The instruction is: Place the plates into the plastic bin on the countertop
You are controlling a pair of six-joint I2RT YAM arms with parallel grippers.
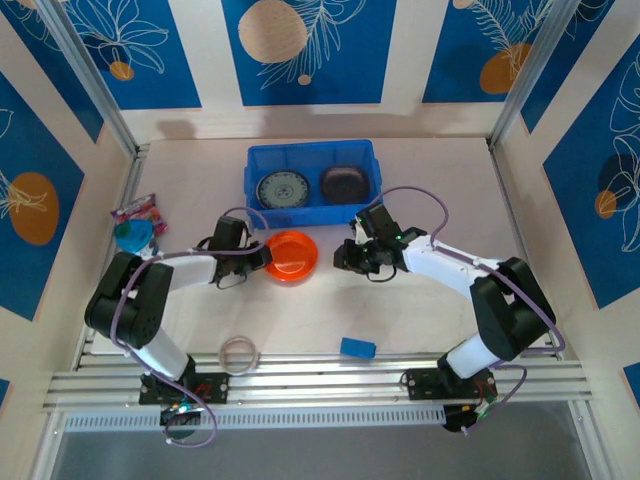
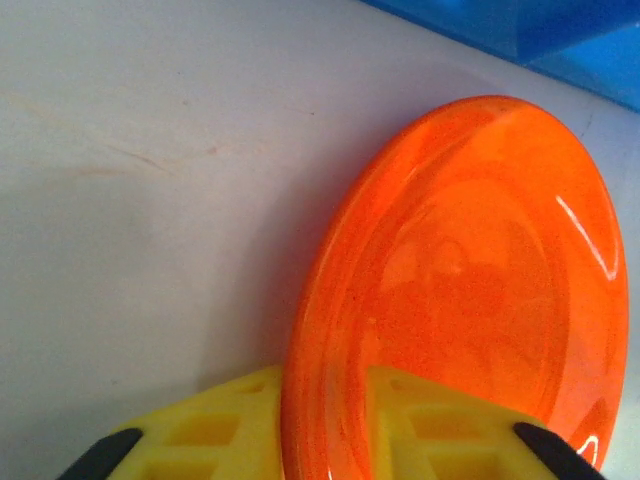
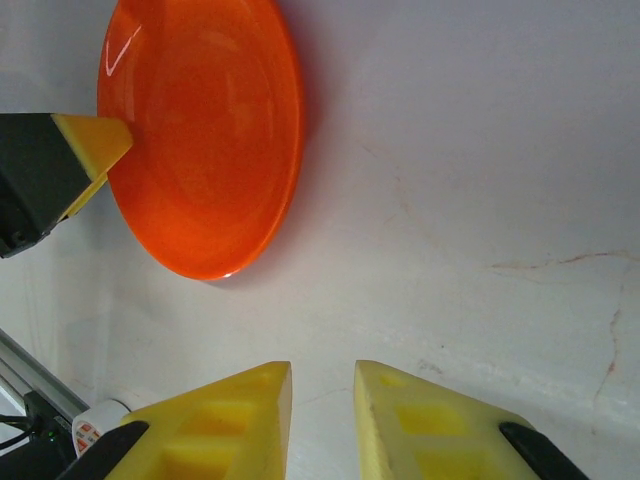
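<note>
We see the left hand (image 1: 262,257) closing on the left rim of the round orange plate (image 1: 293,256), hollow side up, just before the blue bin (image 1: 258,160). The right hand (image 3: 322,375) hangs narrowly parted, empty.

Three cameras watching one orange plate (image 1: 292,256)
The top camera is looking down from above and behind the arm bases (image 1: 180,385), taking in the countertop (image 1: 420,320), plate near centre. The left wrist camera is sitting very close, the plate spreading across its 3-to-5 o'clock side; the right wrist camera is looking from farther back, catching it at 10 o'clock.
</note>
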